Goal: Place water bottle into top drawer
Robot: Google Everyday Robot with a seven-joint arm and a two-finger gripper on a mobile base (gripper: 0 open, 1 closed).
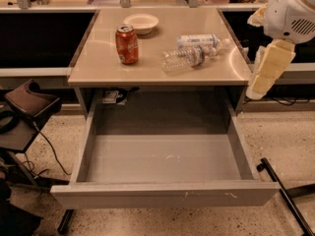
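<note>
The water bottle (183,58), clear and ribbed with a narrow blue band, lies on its side on the beige table (98,68), right of centre. A second bottle (199,40) wrapped in a white-and-blue label lies just behind it. The top drawer (165,195) is pulled wide open below the table, and its grey inside holds only something small, black and white, at the back left. My gripper (261,77) hangs at the right edge of the table, to the right of the water bottle and apart from it, holding nothing.
A red soda can (127,44) stands at the table's left centre, with a white bowl (141,22) behind it. A black chair (27,107) stands to the left of the drawer. A black bar (285,195) lies on the floor at the right.
</note>
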